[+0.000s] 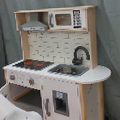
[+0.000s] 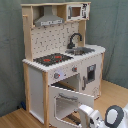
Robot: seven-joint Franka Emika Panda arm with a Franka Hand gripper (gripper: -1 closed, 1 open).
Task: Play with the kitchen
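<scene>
The kitchen (image 1: 61,61) (image 2: 55,50) stands upright, pale wood with white panels. It has a black-red hob (image 1: 32,63) (image 2: 52,59), a grey sink (image 1: 69,70) (image 2: 82,50) and a black tap (image 1: 80,54) (image 2: 74,39). Its windowed oven door (image 2: 65,100) hangs open, swung outward sideways; in the first exterior view only its edge (image 1: 8,91) shows. My gripper (image 2: 89,114) is low, at the front edge of that door. The arm's white body (image 1: 13,113) fills the first exterior view's bottom left corner.
A grey curtain (image 1: 113,43) hangs behind the kitchen. The floor (image 2: 15,120) is pale wood. A toy microwave (image 1: 66,19) and a grey hood (image 1: 34,26) sit on top. A white door with a dark dispenser (image 1: 60,102) is beside the oven.
</scene>
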